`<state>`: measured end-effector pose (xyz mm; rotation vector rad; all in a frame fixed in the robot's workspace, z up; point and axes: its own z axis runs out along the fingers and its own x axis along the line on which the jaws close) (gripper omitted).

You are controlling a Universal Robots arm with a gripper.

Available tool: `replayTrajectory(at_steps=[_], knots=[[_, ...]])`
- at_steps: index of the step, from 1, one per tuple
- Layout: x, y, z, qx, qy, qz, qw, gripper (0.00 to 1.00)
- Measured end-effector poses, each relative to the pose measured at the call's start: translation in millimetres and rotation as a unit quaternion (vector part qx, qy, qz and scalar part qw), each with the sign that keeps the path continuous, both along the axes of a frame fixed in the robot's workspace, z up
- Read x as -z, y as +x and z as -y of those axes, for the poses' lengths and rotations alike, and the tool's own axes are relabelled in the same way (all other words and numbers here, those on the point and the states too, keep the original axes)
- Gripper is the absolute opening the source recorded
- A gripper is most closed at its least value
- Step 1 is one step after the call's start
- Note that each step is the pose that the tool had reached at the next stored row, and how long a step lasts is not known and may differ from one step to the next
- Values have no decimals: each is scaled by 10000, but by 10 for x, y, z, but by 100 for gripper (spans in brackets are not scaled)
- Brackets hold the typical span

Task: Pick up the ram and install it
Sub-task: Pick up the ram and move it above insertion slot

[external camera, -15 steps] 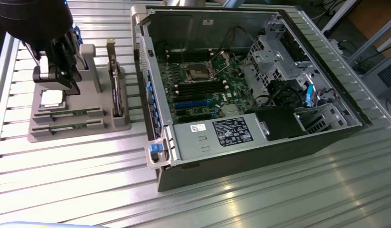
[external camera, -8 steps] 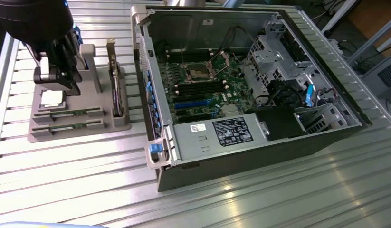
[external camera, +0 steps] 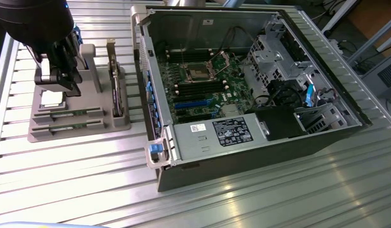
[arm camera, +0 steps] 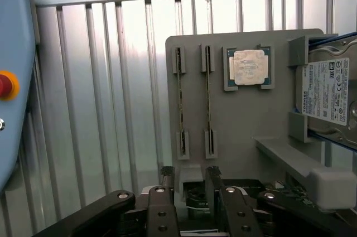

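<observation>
**Open claw above the tray, ram sticks lying lengthwise ahead of it**

Exterior view: your black two-fingered claw (external camera: 58, 85) hangs empty above the grey plastic holder tray (external camera: 81, 134) on the ribbed aluminium desk (external camera: 87, 185). Two long, thin green memory boards stand on edge in the tray's slots. The inner ram stick (external camera: 68, 114) is next to the square silver processor (external camera: 51, 98), and the outer ram stick (external camera: 67, 127) is by the tray's near edge. Both lie below the claw and toward the camera's side of it. Their long axes run across the view from left to right. The open black computer case (external camera: 246, 161) sits well apart on the exterior view's right.

Wrist view: your claw (arm camera: 191, 178) has its jaws part open with nothing between them. The inner ram stick (arm camera: 209, 100) and the outer ram stick (arm camera: 179, 100) run side by side, straight away from the claw. The gap between the fingers lines up with the bare strip of tray (arm camera: 245, 131) between the two sticks, so neither stick is centred. The jaws open across the sticks' thin faces, which you can take as the right orientation for a pinch.
</observation>
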<state>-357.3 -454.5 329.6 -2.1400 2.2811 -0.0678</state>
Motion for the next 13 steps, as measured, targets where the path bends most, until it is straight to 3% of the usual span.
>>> replayTrajectory(at_steps=[13], knots=[[37,0,1,0,-1,0,10000,36]])
